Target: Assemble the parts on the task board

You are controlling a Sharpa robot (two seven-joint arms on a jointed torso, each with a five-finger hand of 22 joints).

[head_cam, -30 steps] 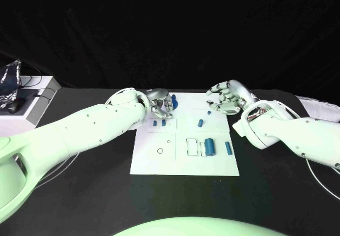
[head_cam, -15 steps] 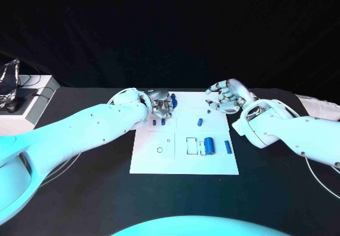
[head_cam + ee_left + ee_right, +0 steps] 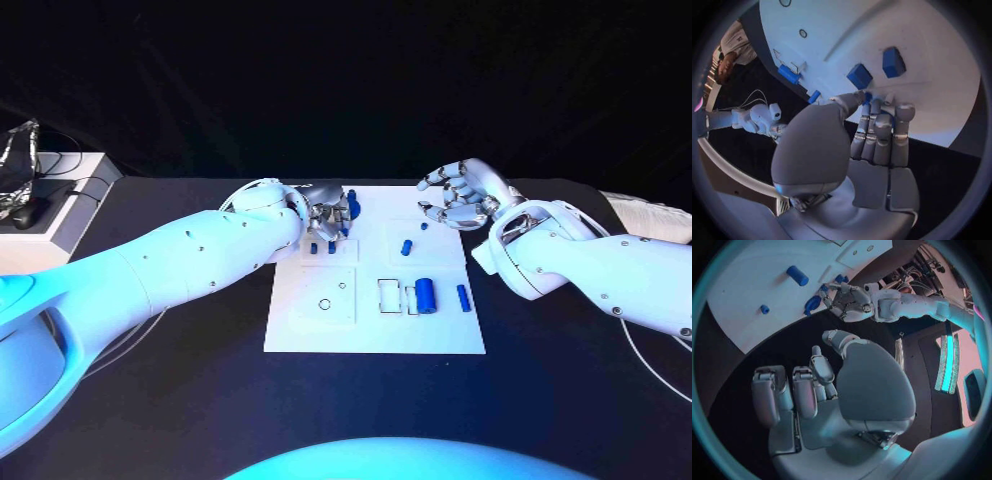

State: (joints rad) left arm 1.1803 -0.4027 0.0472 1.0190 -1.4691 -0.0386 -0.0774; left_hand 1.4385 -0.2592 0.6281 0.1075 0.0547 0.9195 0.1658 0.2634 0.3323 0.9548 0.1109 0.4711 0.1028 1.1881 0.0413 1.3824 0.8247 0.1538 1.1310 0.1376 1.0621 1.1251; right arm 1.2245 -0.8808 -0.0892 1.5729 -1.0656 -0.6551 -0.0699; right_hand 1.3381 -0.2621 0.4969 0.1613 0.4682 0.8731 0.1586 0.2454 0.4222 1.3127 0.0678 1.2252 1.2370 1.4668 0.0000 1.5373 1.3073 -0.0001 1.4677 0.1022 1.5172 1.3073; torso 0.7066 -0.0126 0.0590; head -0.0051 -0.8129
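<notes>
The white task board (image 3: 368, 325) lies mid-table. My left hand (image 3: 329, 212) hovers over its far left corner with the fingers drawn together. Thumb and fingertips pinch a small blue part (image 3: 869, 96), also seen beside the fingers (image 3: 351, 208). Two blue blocks (image 3: 859, 76) (image 3: 893, 61) sit on the board just on the near side of that hand (image 3: 867, 145). A thick blue cylinder (image 3: 426, 294), a slim one (image 3: 463, 297) and a short one (image 3: 408, 247) lie on the board's right half. My right hand (image 3: 459, 200) floats over the far right corner, fingers half curled and apart, holding nothing.
A white box with cables (image 3: 58, 195) stands at the table's far left edge. A small ring (image 3: 326, 304) and a rectangular frame (image 3: 391, 296) mark the board's near half. Black table (image 3: 173, 400) surrounds the board.
Both hands have stayed almost in place over the board's far corners.
</notes>
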